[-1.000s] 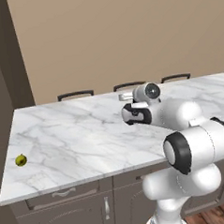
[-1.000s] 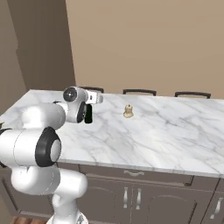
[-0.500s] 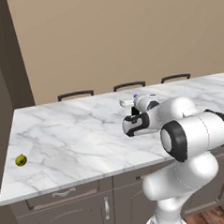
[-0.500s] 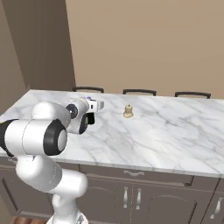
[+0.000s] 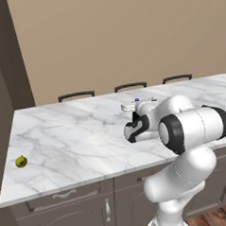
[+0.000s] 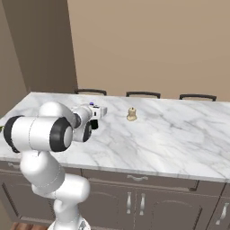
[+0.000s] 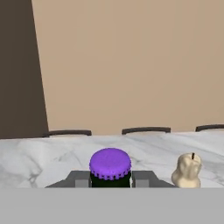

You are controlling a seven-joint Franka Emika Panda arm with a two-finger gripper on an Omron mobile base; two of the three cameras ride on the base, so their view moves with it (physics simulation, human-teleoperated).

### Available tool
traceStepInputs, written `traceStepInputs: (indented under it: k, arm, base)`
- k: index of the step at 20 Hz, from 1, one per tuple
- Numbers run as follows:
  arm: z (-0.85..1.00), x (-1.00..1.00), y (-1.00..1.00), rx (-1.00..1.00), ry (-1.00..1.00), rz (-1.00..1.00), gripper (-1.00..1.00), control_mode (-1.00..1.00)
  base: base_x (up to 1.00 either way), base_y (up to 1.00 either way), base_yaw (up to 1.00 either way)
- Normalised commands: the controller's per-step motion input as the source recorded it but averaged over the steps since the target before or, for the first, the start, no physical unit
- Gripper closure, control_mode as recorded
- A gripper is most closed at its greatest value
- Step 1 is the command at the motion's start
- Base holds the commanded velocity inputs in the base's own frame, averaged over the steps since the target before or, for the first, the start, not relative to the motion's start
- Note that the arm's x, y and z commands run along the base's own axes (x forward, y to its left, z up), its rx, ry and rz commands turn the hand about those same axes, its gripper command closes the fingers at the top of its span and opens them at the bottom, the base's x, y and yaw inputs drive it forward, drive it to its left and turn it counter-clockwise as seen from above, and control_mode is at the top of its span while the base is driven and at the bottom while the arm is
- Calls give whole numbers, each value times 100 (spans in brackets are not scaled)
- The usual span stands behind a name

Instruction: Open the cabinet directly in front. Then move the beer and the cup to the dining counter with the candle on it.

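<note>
Tipping was the main hazard: the gripper (image 7: 110,183) pinched the beer (image 7: 110,168) at lower centre, over the counter (image 7: 39,157). Early release could topple it toward the candle (image 7: 187,171) at lower right.

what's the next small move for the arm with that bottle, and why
Probably lower it onto the dining counter near the candle, then open. The gripper is shut on the beer, already above the marble; how high it hangs I cannot tell.
</note>
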Motion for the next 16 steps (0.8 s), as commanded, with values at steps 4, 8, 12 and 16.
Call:
traceStepInputs:
  k: [4, 8, 12, 16]
  arm:
    - [-8, 10, 0, 0, 1, 0, 100, -100]
    - [-23, 11, 0, 0, 0, 0, 100, -100]
    - [-33, 8, 0, 0, 3, 0, 100, -100]
    - [-40, 10, -2, 0, 5, 0, 100, -100]
  base:
    - [0, 0, 0]
    - [0, 0, 0]
    - [0, 0, 0]
    - [0, 0, 0]
